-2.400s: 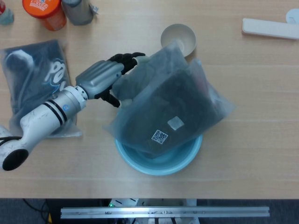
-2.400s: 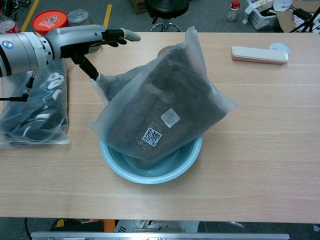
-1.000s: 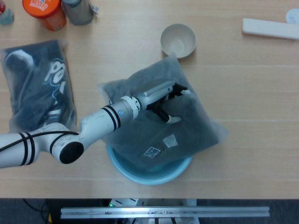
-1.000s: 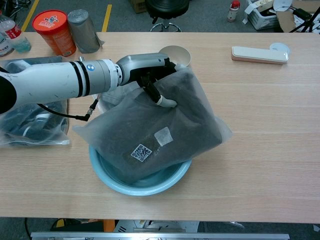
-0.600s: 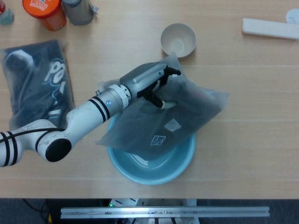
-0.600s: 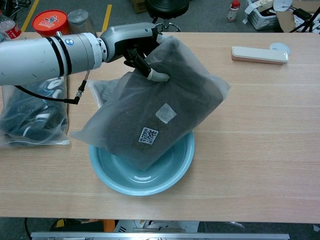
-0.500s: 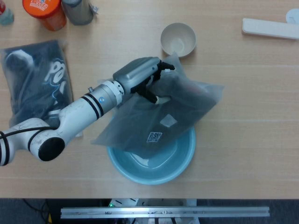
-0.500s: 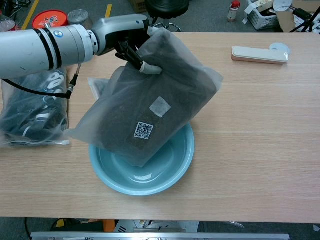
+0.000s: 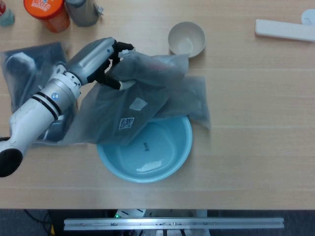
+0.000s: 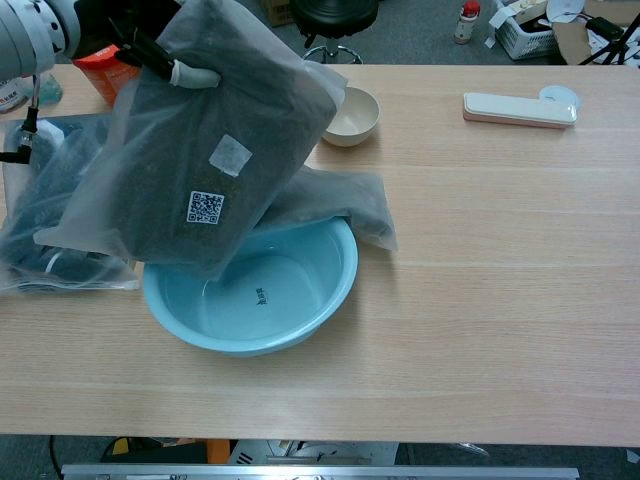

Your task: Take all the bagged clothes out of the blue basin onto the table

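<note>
My left hand grips the top edge of a frosted bag of dark clothes with a QR label. The bag hangs tilted in the air over the left rim of the blue basin. In the chest view the hand is at the top left, with the held bag below it. A second dark bagged garment lies across the basin's far rim and onto the table. A third bag with white print lies on the table at the far left, partly hidden behind the held bag. The basin's inside shows bare.
A beige bowl stands just behind the bags. An orange can and a grey can are at the back left. A white case lies at the back right. Bare tabletop spreads to the right of the basin.
My left hand has carried the labelled bag up and to the left, off the basin. The basin has slid left, and a second bag now shows on its far rim.
</note>
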You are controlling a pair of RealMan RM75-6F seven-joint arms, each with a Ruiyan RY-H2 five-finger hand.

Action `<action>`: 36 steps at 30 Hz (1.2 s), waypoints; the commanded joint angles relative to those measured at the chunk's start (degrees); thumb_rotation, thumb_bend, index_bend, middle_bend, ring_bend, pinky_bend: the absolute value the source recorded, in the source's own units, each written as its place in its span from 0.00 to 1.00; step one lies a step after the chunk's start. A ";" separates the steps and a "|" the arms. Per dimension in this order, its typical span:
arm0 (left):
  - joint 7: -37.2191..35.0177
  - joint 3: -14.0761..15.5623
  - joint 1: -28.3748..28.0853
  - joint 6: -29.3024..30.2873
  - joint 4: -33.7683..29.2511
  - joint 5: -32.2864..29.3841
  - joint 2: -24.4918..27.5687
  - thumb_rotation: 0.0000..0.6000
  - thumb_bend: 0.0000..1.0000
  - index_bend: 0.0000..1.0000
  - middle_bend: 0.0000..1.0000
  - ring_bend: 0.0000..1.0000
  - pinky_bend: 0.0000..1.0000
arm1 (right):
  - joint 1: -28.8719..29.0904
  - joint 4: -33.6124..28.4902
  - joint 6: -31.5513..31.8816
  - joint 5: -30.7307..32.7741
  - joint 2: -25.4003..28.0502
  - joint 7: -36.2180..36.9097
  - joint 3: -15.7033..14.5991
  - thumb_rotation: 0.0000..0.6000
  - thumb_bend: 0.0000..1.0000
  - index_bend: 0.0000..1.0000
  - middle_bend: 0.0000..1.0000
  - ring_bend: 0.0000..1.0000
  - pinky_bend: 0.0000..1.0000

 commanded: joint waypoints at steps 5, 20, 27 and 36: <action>-5.29 -1.54 3.97 3.05 -2.79 4.25 2.35 1.00 0.29 0.69 0.78 0.78 1.00 | 0.16 -0.53 0.20 -0.11 0.00 -0.43 0.11 1.00 0.25 0.37 0.51 0.38 0.52; -17.82 -5.44 8.32 8.75 -1.67 8.37 3.29 1.00 0.29 0.69 0.78 0.76 1.00 | -0.08 -0.27 0.10 0.07 -0.15 -0.29 -0.13 1.00 0.25 0.37 0.51 0.38 0.52; -12.20 -4.76 7.14 10.07 3.46 3.29 0.64 1.00 0.29 0.69 0.78 0.75 1.00 | -0.10 -0.03 -0.04 0.01 -0.43 -0.25 -0.27 1.00 0.25 0.37 0.51 0.38 0.52; -2.58 -2.55 5.27 9.40 9.56 -2.49 -1.48 1.00 0.29 0.70 0.78 0.74 1.00 | -0.11 -0.26 0.06 0.31 -0.29 -0.74 -0.24 1.00 0.25 0.37 0.51 0.38 0.52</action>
